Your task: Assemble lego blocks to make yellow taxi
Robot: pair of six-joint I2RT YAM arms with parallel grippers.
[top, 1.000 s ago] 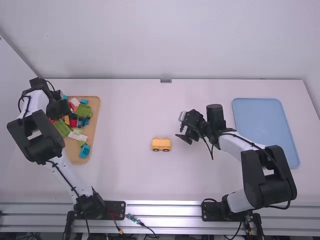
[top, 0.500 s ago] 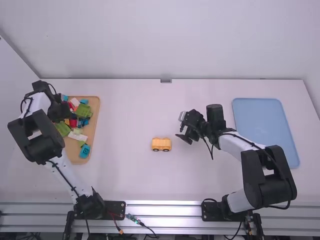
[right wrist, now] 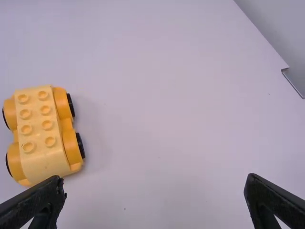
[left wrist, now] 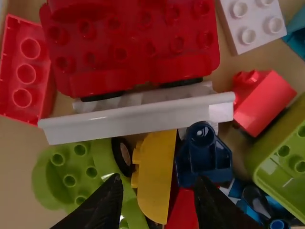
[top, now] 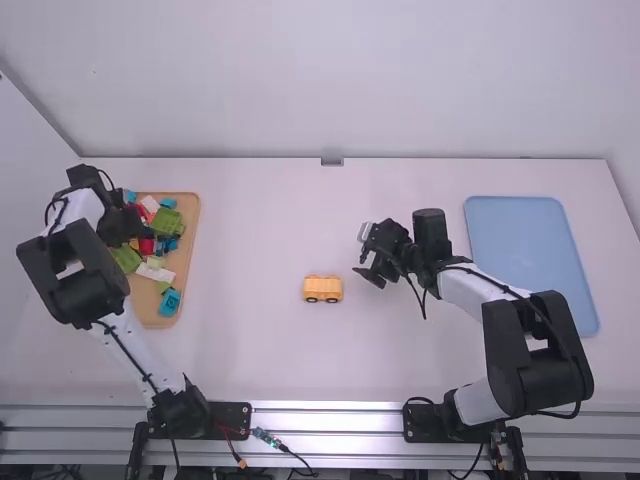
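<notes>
Just below the centre of the frame, the yellow wheeled base [top: 322, 288] lies on the table, near the right gripper [top: 368, 256] but outside its wide-open, empty jaws. It has black-tyred wheels and two rows of studs on top. Farther off, the tan tray [top: 188, 262] at left holds jumbled red, green, blue and white bricks; over it, the left gripper [top: 127, 222] has parted jaws, nothing gripped, a yellow brick [left wrist: 157, 176] showing between them. The blue tray [top: 530, 250] lies at right.
</notes>
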